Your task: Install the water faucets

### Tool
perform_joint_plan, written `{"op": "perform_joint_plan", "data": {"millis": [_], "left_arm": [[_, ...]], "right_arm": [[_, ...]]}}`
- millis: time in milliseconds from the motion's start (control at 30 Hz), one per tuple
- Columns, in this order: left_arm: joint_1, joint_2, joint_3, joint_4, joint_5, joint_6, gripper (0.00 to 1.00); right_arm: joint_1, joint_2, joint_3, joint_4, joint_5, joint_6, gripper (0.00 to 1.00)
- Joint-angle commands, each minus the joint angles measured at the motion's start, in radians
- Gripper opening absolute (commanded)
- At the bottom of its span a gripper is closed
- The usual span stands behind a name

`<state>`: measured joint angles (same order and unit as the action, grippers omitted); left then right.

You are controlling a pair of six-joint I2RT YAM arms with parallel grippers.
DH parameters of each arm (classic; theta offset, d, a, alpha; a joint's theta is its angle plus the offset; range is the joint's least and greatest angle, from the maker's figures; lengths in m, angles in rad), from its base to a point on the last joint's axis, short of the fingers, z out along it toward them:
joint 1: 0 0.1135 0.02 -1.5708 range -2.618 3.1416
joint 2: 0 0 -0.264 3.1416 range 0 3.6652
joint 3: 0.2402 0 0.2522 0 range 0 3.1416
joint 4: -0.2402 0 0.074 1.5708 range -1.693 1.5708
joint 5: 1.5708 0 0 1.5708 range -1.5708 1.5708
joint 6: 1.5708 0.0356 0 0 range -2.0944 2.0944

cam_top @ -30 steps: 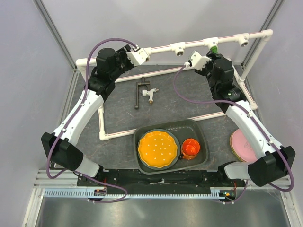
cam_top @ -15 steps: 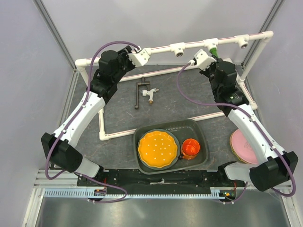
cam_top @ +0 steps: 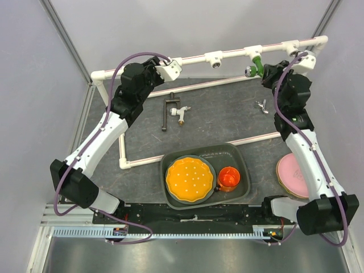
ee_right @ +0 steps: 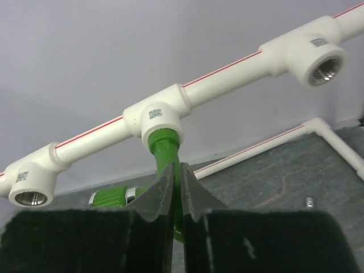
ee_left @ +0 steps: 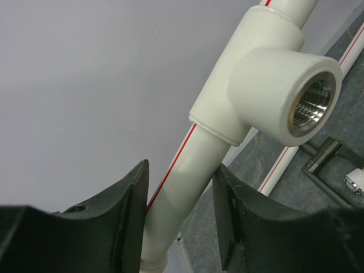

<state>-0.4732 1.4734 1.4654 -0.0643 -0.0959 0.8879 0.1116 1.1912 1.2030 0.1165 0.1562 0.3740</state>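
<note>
The right claw (ee_right: 176, 166) is pressed shut by the green faucet (ee_right: 164, 142), the left claw (ee_left: 181, 168) spread astride the pipe (ee_left: 173, 202), so a nudge might skew the faucet's threads.

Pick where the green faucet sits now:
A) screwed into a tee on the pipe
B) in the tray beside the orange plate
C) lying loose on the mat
A: the green faucet hangs threaded into the underside of a tee, above the mat.
</note>
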Motion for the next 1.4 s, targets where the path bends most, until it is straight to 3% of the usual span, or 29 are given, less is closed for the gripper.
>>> {"op": "perform_joint_plan", "data": {"millis": [0,33,67,100,133,267,467,600,867,1067,1167,1367], "left_arm": [[-0.038,-0.004,-0.039,-0.074,0.019,-0.081,0.02],[-0.038,-0.002,-0.040,-0.075,0.019,-0.078,0.02],[-0.038,-0.001,-0.040,-0.074,0.019,-0.078,0.02],[-0.038,-0.001,-0.039,-0.074,0.019,-0.078,0.02],[-0.038,0.001,-0.040,-0.074,0.019,-0.078,0.02],[-0.038,0.004,-0.039,-0.074,0.022,-0.079,0.02],[-0.039,0.002,-0.039,-0.074,0.024,-0.081,0.02],[-0.039,0.001,-0.039,-0.074,0.021,-0.078,0.02],[-0.042,0.001,-0.040,-0.074,0.021,-0.073,0.02],[-0.045,-0.001,-0.042,-0.074,0.019,-0.067,0.02],[-0.047,-0.002,-0.043,-0.074,0.018,-0.066,0.02],[-0.048,-0.004,-0.042,-0.074,0.015,-0.060,0.02]], "right_arm": [[0.008,0.007,0.044,-0.027,-0.121,0.024,0.23],[0.010,-0.004,0.047,-0.047,-0.125,-0.031,0.32],[0.008,-0.016,0.056,-0.070,-0.121,-0.081,0.52],[0.010,-0.045,0.059,-0.115,-0.118,-0.198,0.62],[0.010,-0.060,0.059,-0.141,-0.118,-0.255,0.78],[0.010,-0.123,0.075,-0.239,-0.081,-0.516,0.97],[0.034,-0.119,0.096,-0.366,-0.129,-0.935,0.98],[0.152,-0.078,0.104,-0.359,0.055,-1.127,0.98],[0.227,0.034,0.070,-0.126,0.278,-1.369,0.98],[0.249,0.113,0.027,0.073,0.328,-1.468,0.95],[0.252,0.149,0.020,0.135,0.358,-1.532,0.90],[0.252,0.169,-0.031,0.250,0.378,-1.584,0.60]]}}
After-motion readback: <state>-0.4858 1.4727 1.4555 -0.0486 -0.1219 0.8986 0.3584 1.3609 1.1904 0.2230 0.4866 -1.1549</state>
